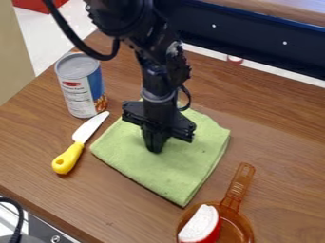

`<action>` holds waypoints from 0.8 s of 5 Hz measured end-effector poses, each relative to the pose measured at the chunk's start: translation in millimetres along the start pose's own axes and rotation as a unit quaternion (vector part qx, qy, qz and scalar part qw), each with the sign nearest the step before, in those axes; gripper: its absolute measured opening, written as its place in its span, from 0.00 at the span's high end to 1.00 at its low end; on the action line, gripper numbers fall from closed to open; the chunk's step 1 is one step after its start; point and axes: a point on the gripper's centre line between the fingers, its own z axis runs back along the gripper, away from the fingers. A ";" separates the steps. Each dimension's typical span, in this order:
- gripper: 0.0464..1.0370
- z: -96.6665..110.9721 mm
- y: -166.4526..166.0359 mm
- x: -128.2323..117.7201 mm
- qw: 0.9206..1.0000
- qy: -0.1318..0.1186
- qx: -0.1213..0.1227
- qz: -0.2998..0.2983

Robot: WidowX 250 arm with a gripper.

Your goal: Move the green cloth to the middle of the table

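The black gripper (155,146) hangs pointing down over the green cloth (184,163), its tips at the upper-middle part of the cloth. The fingers are close together; whether any fabric is pinched between them I cannot tell. The cloth lies folded and nearly flat on the brown wooden table (279,137), left of the table's right half, with part of its upper edge hidden behind the gripper.
A can (79,88) stands at the upper left. Beside the cloth's left corner lies a knife with a yellow handle (68,158). An orange transparent pan (236,216) holding a red and white piece (202,225) is at the lower right.
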 end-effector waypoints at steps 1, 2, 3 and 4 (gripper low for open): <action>0.99 0.4 1.8 1.6 0.999 -0.007 0.013 0.041; 0.97 0.7 2.6 2.2 0.998 -0.011 0.021 0.062; 0.83 4.7 6.7 5.9 0.997 0.001 0.023 0.068; 0.60 24.7 10.8 15.7 0.997 -0.035 0.022 0.059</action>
